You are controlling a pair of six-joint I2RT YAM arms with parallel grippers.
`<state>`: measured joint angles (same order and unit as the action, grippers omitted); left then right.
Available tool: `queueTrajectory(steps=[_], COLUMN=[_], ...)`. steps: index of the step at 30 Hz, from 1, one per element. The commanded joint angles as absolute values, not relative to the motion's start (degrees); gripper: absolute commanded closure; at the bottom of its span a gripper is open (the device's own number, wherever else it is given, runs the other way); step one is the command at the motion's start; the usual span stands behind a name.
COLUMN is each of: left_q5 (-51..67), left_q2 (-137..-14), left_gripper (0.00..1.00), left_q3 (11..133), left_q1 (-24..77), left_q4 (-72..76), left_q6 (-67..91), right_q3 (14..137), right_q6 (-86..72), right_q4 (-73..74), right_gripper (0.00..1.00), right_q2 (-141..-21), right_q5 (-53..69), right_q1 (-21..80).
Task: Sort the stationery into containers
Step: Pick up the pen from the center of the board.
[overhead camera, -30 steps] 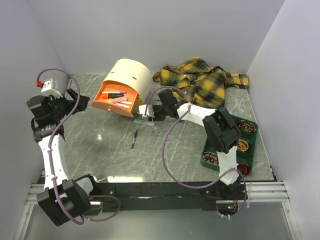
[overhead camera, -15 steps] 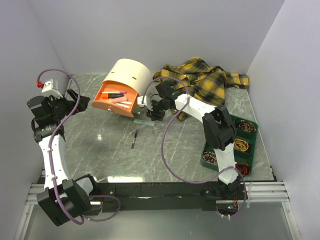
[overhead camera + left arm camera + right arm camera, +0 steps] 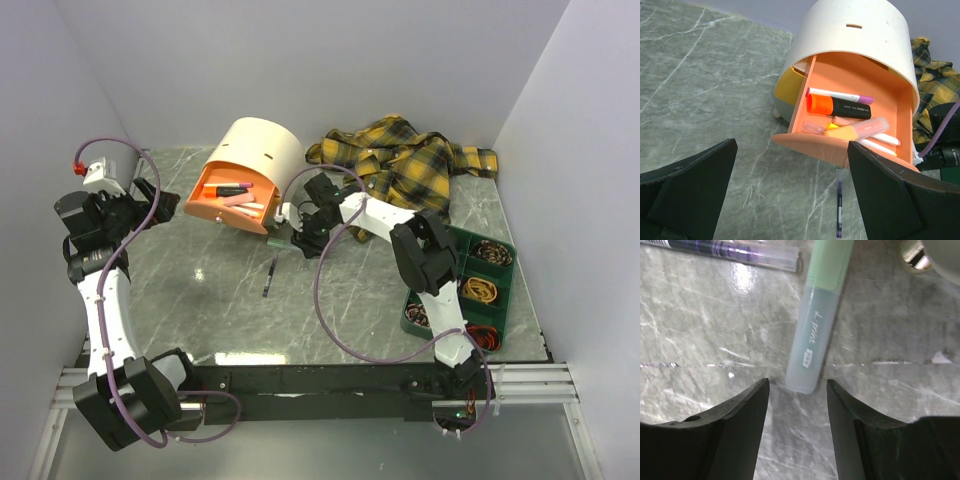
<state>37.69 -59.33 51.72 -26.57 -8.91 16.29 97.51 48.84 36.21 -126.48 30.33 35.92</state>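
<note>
The table (image 3: 700, 330) looks like glossy grey marble. The highlighter (image 3: 812, 340) is frosted plastic; the shirt (image 3: 420, 160) is woven cloth.

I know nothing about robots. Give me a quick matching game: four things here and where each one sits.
Things: 1 orange marker; 2 green highlighter; 3 rubber bands; 4 plaid shirt.
Places: A in the green tray; B on the table before the open right gripper; C at the table's back; D in the orange drawer.
Pairs: 1-D; 2-B; 3-A; 4-C.
</note>
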Motion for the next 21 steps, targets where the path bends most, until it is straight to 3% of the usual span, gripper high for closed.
queueTrajectory(steps=[1, 12, 18, 21], left_q5=[38.1, 37.9, 38.2, 38.5], left_q2=[-59.4, -59.9, -60.3, -60.2], left_gripper=[0.01, 0.01, 0.0, 0.01], left_q3=[52.3, 52.1, 52.3, 52.5], left_q1=[-26.9, -26.9, -26.9, -26.9], left_q4=[-6.0, -5.0, -4.7, -4.7], left_q6=[17.0, 17.7, 17.8, 17.8], right_q3=[100.1, 101.2, 102.6, 100.2], right_q6=[46.8, 43.2, 44.8, 44.6], right_q4=[34.7, 32.4, 35.2, 37.0], right_gripper=[0.4, 0.47, 0.77, 0.86], right_q2=[-126.6, -128.5, -128.8, -126.8], right_q5=[29.4, 25.0, 26.7, 27.8], right_q1=[37.4, 38.5, 38.4, 38.4])
